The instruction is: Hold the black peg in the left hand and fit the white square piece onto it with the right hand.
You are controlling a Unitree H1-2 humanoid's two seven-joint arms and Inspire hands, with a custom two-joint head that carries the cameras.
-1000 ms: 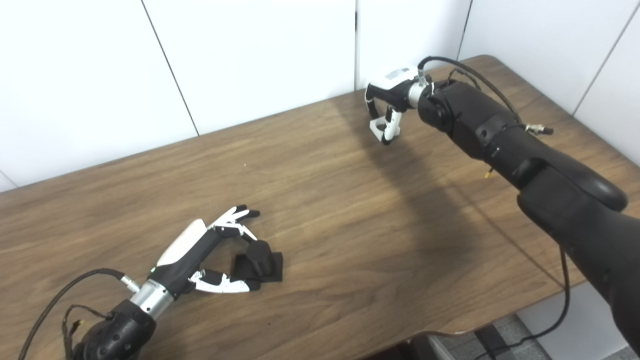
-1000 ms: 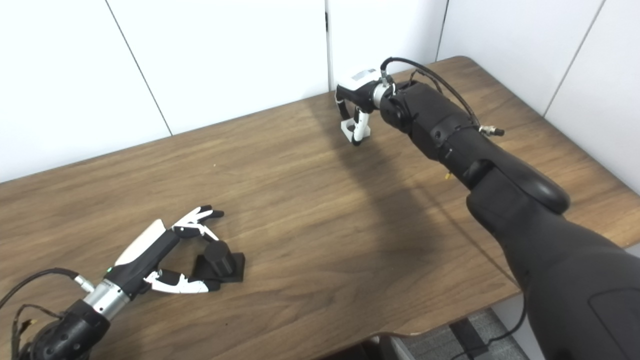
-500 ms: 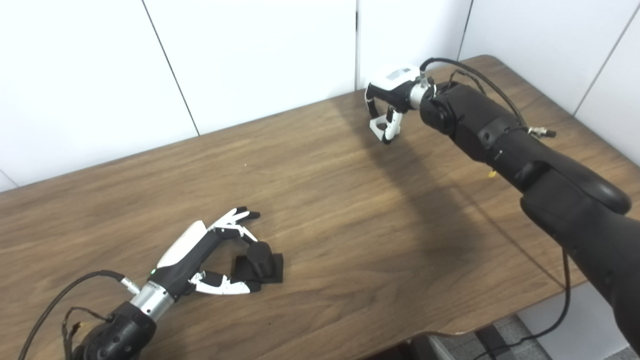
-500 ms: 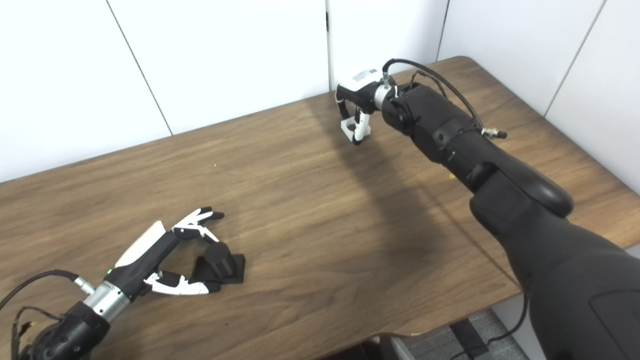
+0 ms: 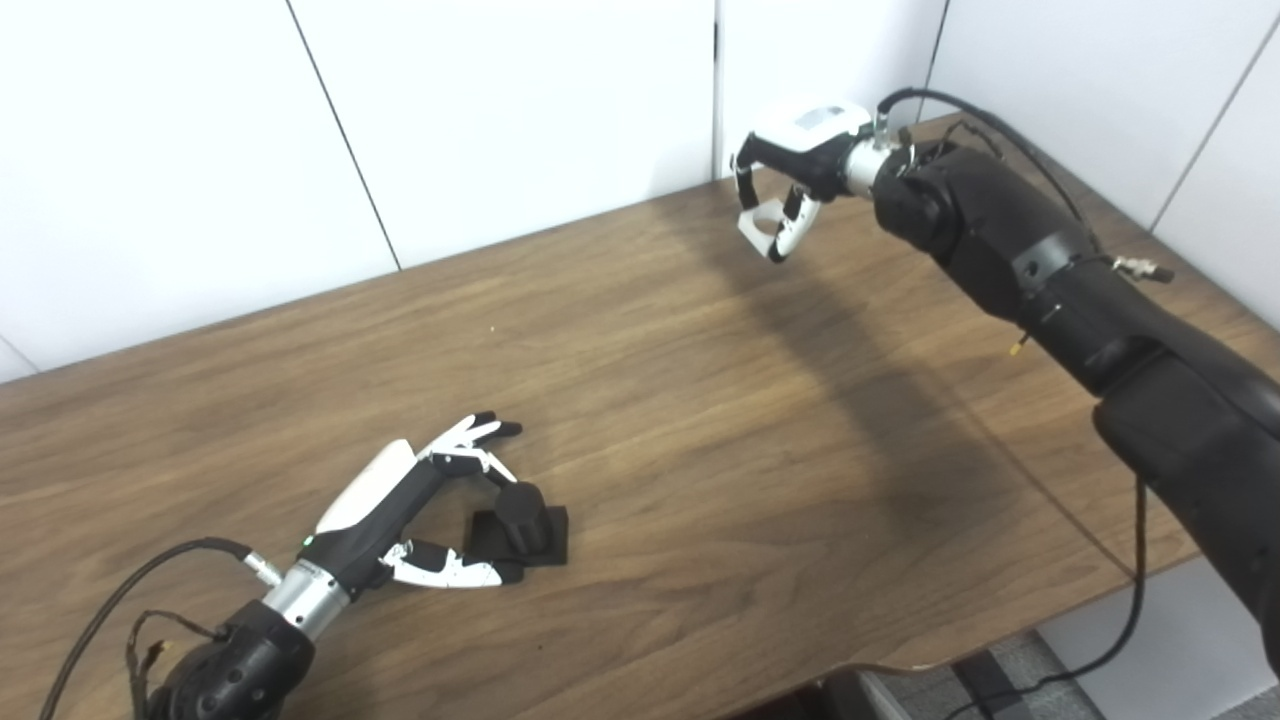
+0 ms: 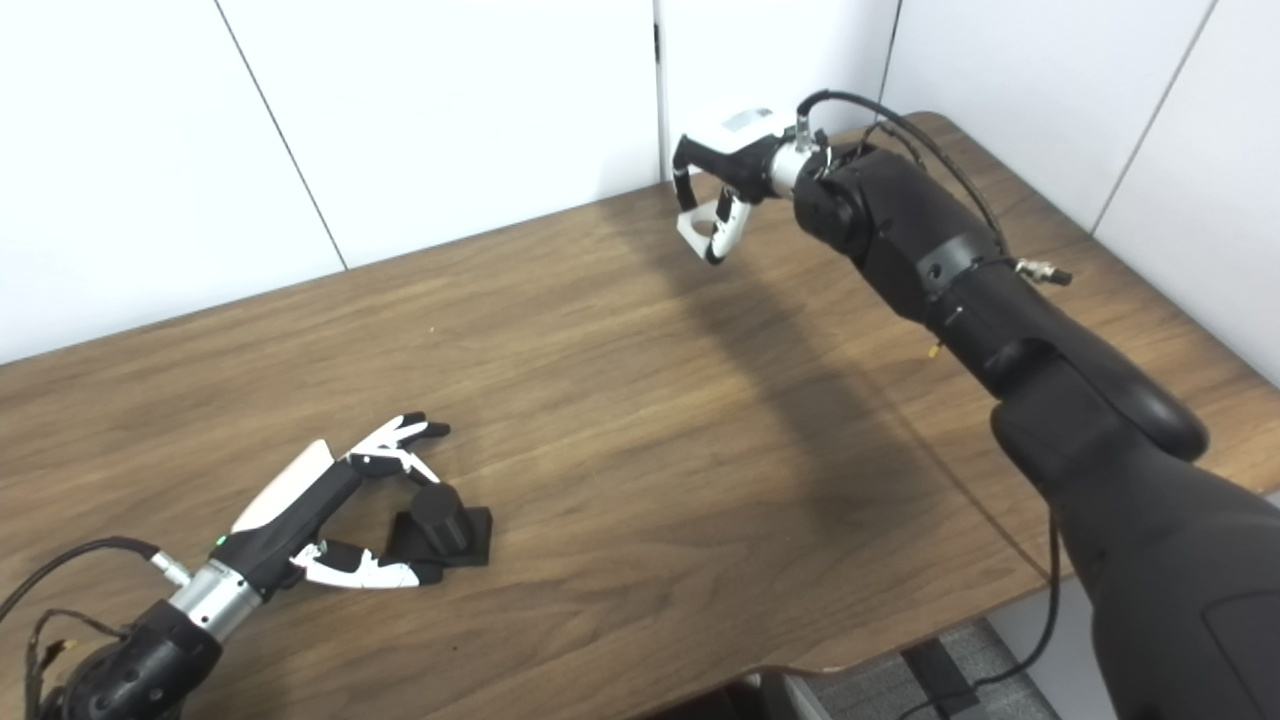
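Wood-grain counter (image 5: 700,420) backed by white wall panels (image 5: 500,110); a black cable (image 5: 1120,620) hangs off the counter's near right edge. The black peg (image 5: 522,508), a short matte cylinder standing upright on a flat square black base, sits on the counter's near left part. The left robot hand (image 5: 420,505) lies low at the peg's left, fingers (image 5: 470,435) stretched beyond it and thumb in front along the base, spread loosely around the peg; firm contact cannot be told. Far across the counter from the peg, near the wall, the right robot hand (image 5: 785,185) is raised clear of the surface, wrist bent downward, fingers curled closed on the white square piece (image 5: 764,222), a flat plate with a round central hole.
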